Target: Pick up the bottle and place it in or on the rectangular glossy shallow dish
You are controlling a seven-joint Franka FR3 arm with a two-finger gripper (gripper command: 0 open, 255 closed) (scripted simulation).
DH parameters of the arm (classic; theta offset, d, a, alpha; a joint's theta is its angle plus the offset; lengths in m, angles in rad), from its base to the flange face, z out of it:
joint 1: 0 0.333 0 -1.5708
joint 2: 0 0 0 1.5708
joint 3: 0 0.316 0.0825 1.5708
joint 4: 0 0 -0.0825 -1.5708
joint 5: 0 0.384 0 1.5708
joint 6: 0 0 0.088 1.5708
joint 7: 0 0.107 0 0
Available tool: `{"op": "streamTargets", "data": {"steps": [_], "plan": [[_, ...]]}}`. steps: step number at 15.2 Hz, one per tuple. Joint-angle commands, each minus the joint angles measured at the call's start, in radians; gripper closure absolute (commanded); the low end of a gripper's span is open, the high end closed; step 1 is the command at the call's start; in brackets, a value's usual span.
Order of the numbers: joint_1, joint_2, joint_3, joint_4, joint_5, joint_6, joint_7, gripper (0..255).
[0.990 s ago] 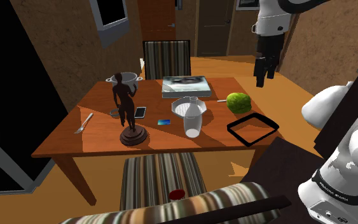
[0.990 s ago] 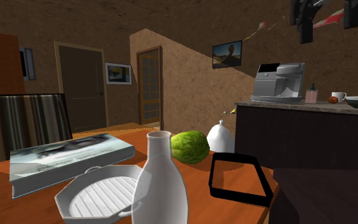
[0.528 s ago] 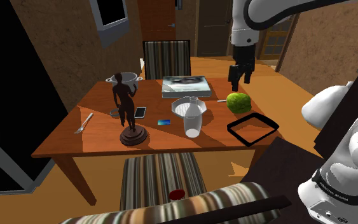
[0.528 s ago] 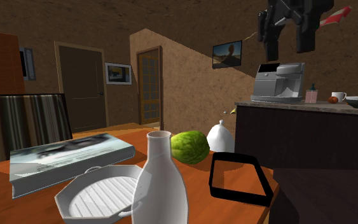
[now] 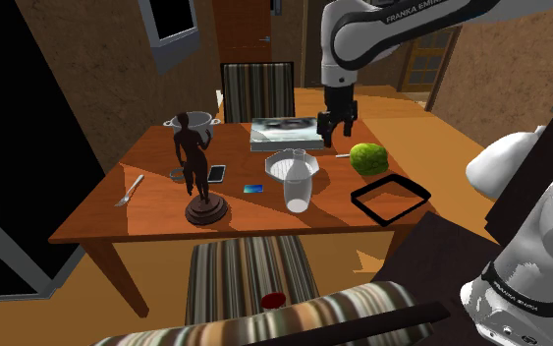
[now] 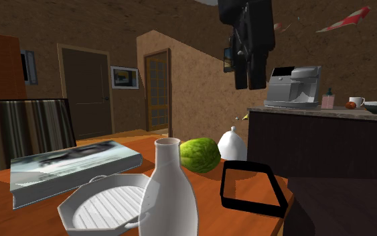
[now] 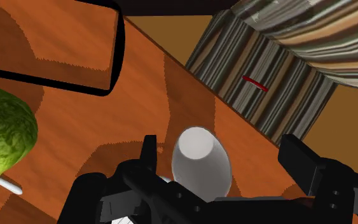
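**Table** [image 5: 161,214], wood. Items run from the shoulder view's left to its right.

1. Fork [image 5: 130,190]: flat, by the left edge.
2. Pot [image 5: 193,125]: grey, at the far left corner.
3. Statue [image 5: 197,177]: dark figure on a round base, upright, near the front edge.
4. Phone [image 5: 216,173]: flat, just right of the statue, with a small card [image 5: 253,188] next along.
5. Book [image 5: 286,133]: flat, at the middle of the far edge.
6. Pan [image 5: 294,157]: white and shallow, just in front of the book.
7. Bottle [image 5: 297,185]: white, broad body, narrow neck, open mouth. It stands upright just in front of the pan, toward the front edge, and nothing touches it. It is well apart from the dish.
8. Gripper [image 5: 336,128]: black, hanging in the air above the table, pointing down. Its fingers are spread and hold nothing. In the wrist view the bottle [image 7: 199,159] shows far below between the fingers, without contact.
9. Cabbage [image 5: 368,158]: green, right of the pan, toward the right edge.
10. Dish [image 5: 390,200]: rectangular with a black rim, at the front right corner, near the cabbage.

**Chairs**, striped: one [image 5: 257,90] at the far edge, one [image 5: 249,275] at the front edge.
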Motion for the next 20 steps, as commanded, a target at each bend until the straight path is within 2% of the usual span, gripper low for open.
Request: {"op": "streamTargets", "data": {"steps": [1, 11, 20], "plan": [[-0.002, 0.08, 0.0, 0.058, -0.005, 0.028, 0.009, 0], [0.014, 0.459, 0.001, 0.422, -0.028, 0.067, 0.064, 0], [0.014, 0.484, -0.001, 0.354, -0.03, 0.16, 0.066, 0]]}}
